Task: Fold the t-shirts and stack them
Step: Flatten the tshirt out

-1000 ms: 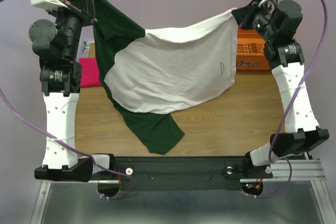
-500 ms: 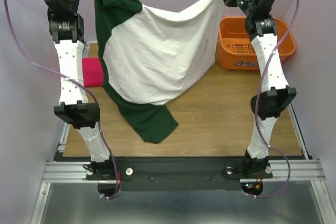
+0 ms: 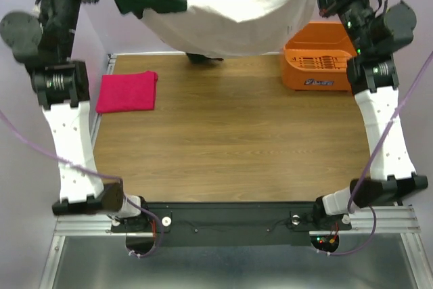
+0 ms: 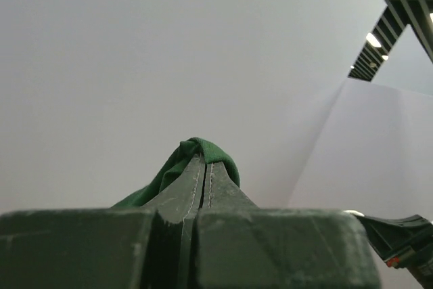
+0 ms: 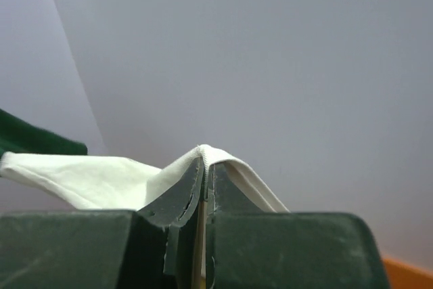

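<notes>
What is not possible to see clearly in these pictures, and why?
- Top view: white t-shirt's print, lost in the sagging folds.
- Top view: orange basket's inside, partly covered by the t-shirt and right arm.
- Wrist views: the table; left hand and right hand, shut on the t-shirt, face the wall.

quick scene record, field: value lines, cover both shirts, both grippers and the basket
table: wooden top
white and green t-shirt: off the table, hanging stretched between both grippers above the far edge
left gripper: shut on the shirt's green part
right gripper: shut on a white edge of the shirt
pink t-shirt: folded, lying flat on the table, far left
orange basket: far right of the table, beside the right arm; contents not visible
</notes>
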